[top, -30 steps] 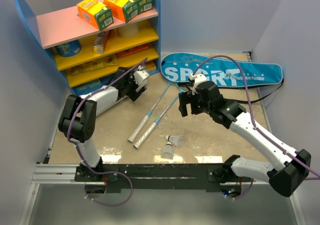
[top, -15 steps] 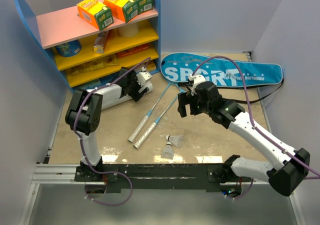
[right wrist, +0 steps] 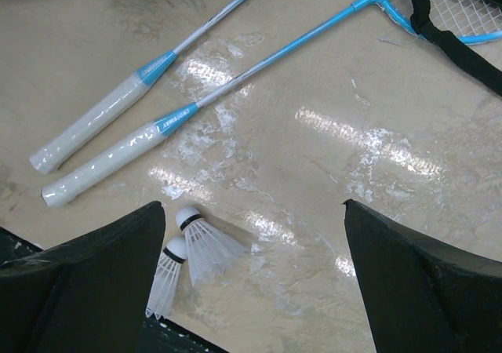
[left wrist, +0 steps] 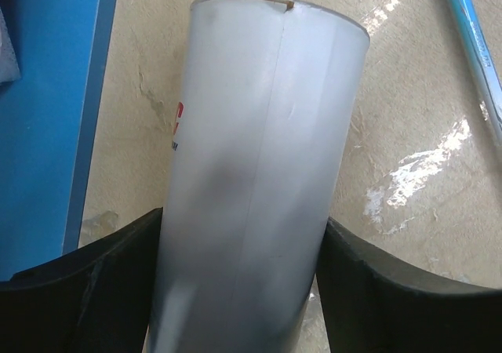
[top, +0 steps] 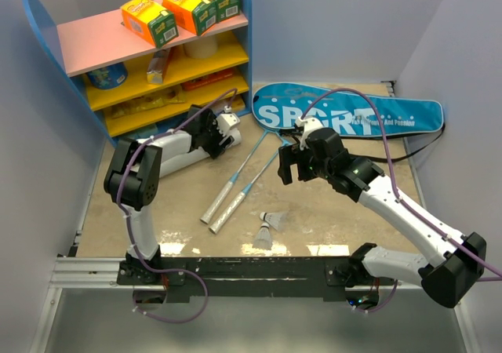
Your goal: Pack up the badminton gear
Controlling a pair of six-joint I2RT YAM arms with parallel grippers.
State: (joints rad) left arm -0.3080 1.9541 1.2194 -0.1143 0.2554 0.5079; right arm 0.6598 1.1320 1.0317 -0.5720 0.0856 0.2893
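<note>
Item one: the bag (top: 353, 116), blue and lettered "SPORT", lies flat along the far right of the table (top: 165, 212). Item two: the two rackets (top: 218, 202) lie side by side at mid-table. Their pale handles point near-left and their blue shafts run up toward the bag's left end. In the right wrist view one head shows its strings beneath a black strap. Item three: two shuttlecocks (right wrist: 205, 243) lie just beside each other, near-right of the handles and apart from them. Item four: the left gripper (top: 222, 130) sits low by the foot of the shelf (top: 157, 63), left of the racket shafts. We note both its fingers (left wrist: 86, 290) pressed against a translucent white tube (left wrist: 259, 133), which fills the gap between them. Item five: the right gripper (top: 287, 167) hangs above the table just near the bag's left end, and we record its fingers spread wide with nothing between them. Orange-green boxes (top: 149, 20) stand on the shelf's top board.
</note>
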